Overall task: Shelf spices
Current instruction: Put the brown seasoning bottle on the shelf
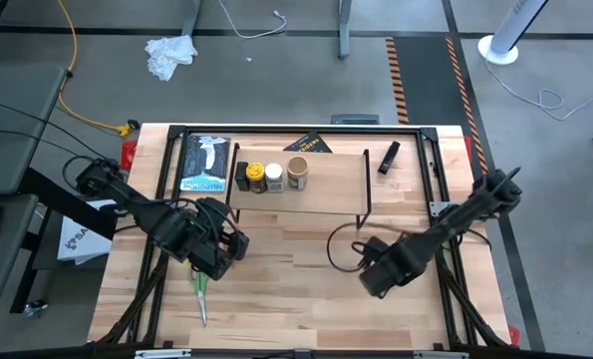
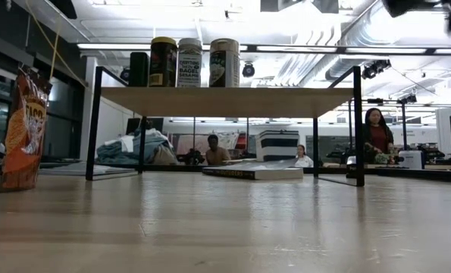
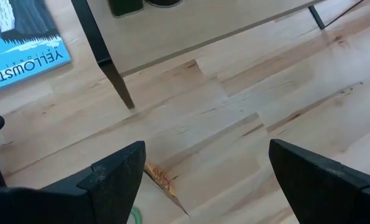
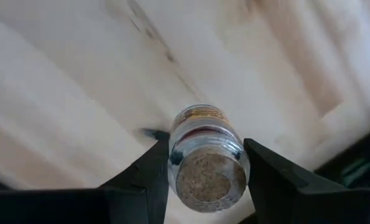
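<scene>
Right, right gripper [image 4: 203,165] is clamped on a tiny brown jar [image 4: 204,158]: only the right wrist view shows this, cork-like lid toward the camera, a finger on each side, bare wood behind. High view just shows that gripper [image 1: 374,279] as a dark lump over the table [image 1: 296,309], right of centre and in front of the shelf [image 1: 331,189]; jar not visible there.

Left gripper [image 3: 203,180] is spread wide with nothing between the fingers. Its wrist view looks past them at a shelf leg [image 3: 104,56] and a blue book [image 3: 23,43]. High view puts it [image 1: 221,249] front-left of the shelf, near the green-handled scissors [image 1: 200,289].

Low view gives the shelf top best: small black jar [image 2: 139,69], yellow-lidded jar [image 2: 163,62], white-lidded jar [image 2: 189,62] and tan round tin [image 2: 224,62] in a row on the left end. Orange-brown packet [image 2: 22,129] stands upright at far left on the table, which the high view doesn't show. People are visible in the room behind.
</scene>
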Robot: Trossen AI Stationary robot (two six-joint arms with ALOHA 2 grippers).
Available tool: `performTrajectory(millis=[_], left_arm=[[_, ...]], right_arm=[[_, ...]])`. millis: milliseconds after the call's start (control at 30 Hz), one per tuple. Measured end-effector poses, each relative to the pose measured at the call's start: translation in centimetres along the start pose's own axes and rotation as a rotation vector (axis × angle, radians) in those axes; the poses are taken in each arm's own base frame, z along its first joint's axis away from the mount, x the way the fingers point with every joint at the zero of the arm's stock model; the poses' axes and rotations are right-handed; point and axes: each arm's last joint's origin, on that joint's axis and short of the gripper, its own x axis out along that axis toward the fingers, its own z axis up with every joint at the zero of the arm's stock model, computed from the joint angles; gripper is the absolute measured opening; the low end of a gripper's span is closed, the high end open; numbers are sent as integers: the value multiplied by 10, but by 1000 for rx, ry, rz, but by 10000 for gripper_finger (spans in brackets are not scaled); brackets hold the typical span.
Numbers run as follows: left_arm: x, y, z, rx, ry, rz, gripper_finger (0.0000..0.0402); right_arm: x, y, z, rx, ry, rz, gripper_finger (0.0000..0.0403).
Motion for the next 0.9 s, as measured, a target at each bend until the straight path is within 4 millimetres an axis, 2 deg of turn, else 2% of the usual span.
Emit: performTrajectory(millis=[167,300,367,467,633,767,900], left_arm=[[-4,3,3,-2,-16,-16,337],[-9,8,8,-15,-52,-39,337],[-12,10,10,-21,-71,-49,337],[-15,13,13,-29,-84,-62,337],[-16,14,14,-33,-88,-67,337],[-16,14,14,-33,-88,-68,337],[-16,14,13,-33,-85,-68,337]], right_arm=[[-73,-16,21,-26,-177,147,161],[-114,-35,57,-16,-330,167,161],[-124,-45,78,-16,-394,143,161],[-128,-59,115,-13,-426,99,161],[-118,-73,167,-71,-434,36,161],[-105,-80,195,-118,-383,3,161],[-90,-83,213,-155,-334,-17,161]])
